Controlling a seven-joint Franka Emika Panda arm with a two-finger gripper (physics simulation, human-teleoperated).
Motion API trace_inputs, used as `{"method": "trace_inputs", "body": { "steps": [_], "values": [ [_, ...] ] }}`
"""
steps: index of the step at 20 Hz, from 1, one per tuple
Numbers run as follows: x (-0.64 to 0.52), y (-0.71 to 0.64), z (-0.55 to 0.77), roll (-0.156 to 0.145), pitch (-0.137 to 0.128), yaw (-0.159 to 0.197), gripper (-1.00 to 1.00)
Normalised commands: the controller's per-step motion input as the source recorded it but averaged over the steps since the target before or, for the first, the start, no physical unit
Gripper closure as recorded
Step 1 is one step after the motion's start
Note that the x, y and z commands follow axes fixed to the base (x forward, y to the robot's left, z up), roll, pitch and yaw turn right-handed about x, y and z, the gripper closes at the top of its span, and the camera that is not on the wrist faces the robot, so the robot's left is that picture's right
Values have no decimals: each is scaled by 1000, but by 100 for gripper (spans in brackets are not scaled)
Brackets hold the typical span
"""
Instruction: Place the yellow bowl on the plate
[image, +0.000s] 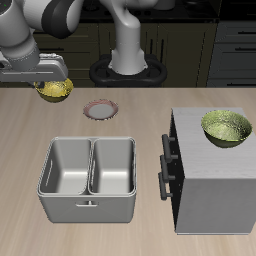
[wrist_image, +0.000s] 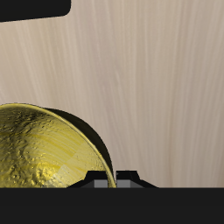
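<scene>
The yellow bowl (image: 55, 93) is small, glossy and mottled gold, and it hangs near the table's back edge. My gripper (image: 49, 84) is shut on its rim. In the wrist view the yellow bowl (wrist_image: 42, 153) fills the space just beside my gripper (wrist_image: 105, 182) and shows its dark outer side beside the rim, and it is held off the table. The plate (image: 99, 109), small with a reddish-brown rim and a pale centre, lies flat on the table a short way from the bowl, nearer the table's middle. Nothing rests on it.
A grey double-basin metal tray (image: 50, 185) stands in front of the plate, toward the table's front edge. A grey cabinet (image: 215, 185) with dark handles stands beside it, with a larger yellow-green bowl (image: 227, 129) on top. The robot's base (image: 128, 62) is behind the plate.
</scene>
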Motion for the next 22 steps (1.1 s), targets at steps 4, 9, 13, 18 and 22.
{"method": "trace_inputs", "body": {
  "steps": [4, 9, 13, 18, 22],
  "values": [
    [-167, 395, -132, 7, -37, 26, 100],
    [-142, 472, -130, 43, -16, -24, 100],
    [-88, 368, -125, 37, -2, 9, 100],
    [-97, 375, -51, 29, -18, 8, 100],
    [-145, 445, -157, 47, -2, 18, 100]
  ]
}}
